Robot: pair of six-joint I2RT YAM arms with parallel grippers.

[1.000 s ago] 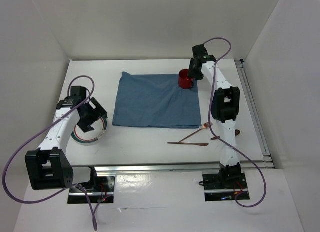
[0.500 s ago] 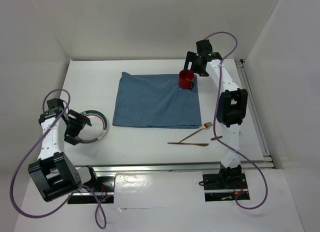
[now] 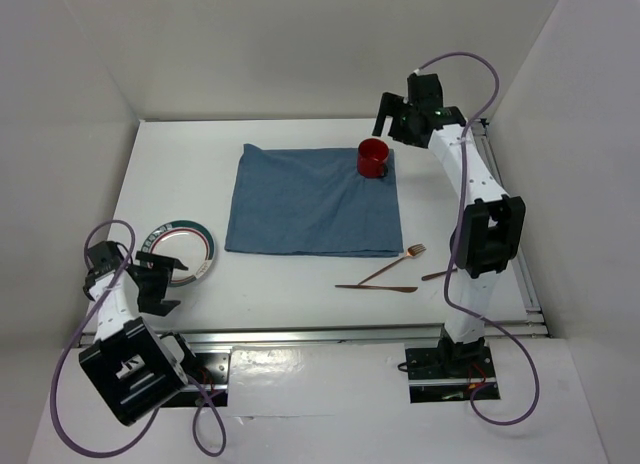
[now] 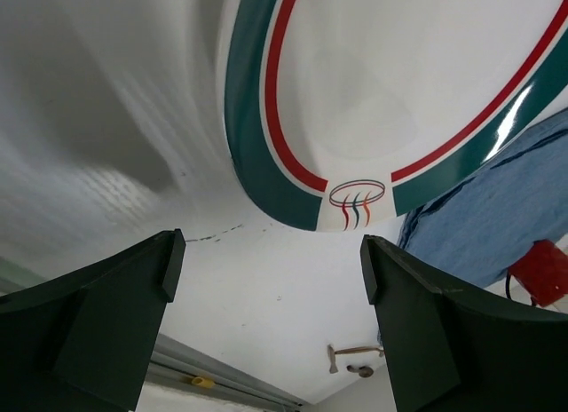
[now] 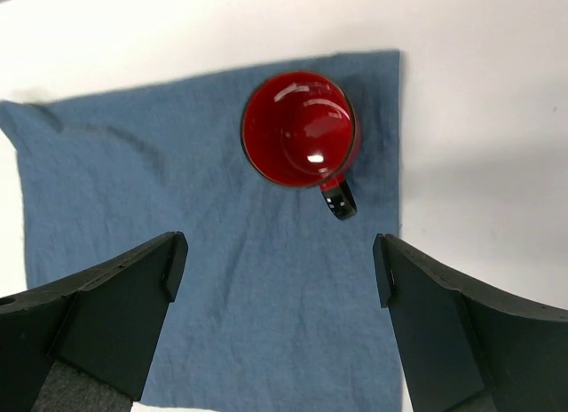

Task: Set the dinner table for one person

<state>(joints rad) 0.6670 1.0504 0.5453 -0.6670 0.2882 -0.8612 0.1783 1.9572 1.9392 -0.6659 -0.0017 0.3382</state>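
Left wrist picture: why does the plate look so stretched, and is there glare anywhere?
Left wrist view: the plate, very close, looks bent by the lens, a bright streak on its green band. Right wrist view: sharp, glints inside the red mug. Top external view: even light, soft shadows.

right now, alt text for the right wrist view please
A red mug stands upright near a corner of a blue placemat on the white dinner table, seen from above. The right tool hangs open, its dark fingers at the bottom corners.
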